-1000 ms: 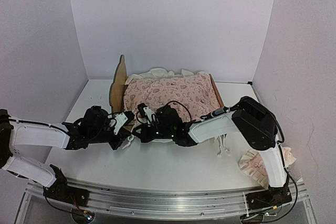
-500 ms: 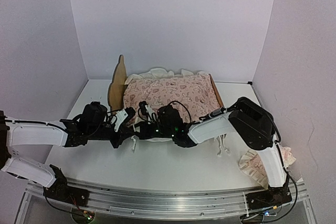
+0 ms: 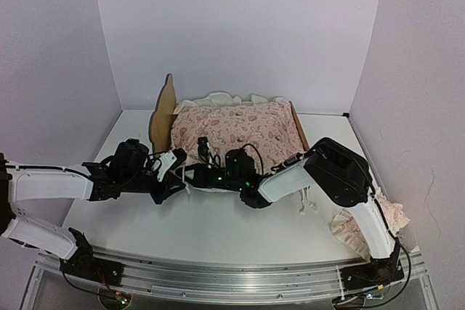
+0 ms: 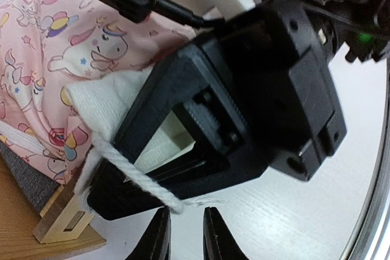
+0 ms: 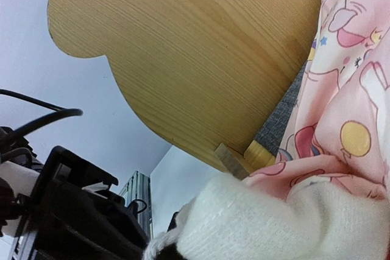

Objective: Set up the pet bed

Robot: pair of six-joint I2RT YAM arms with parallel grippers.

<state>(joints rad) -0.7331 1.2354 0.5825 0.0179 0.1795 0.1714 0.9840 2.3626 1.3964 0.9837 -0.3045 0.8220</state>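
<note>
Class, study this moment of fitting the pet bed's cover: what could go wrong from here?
1. The white cord lies looped over the right gripper; pulling away could snag it.
2. The left gripper stands open beside the cord, holding nothing; closing may miss it.
3. The right gripper is shut inside the cord's loop; tugging may shift the pet bed.

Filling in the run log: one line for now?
left gripper: open, beside string | right gripper: shut, inside string loop | cover: on pet bed
</note>
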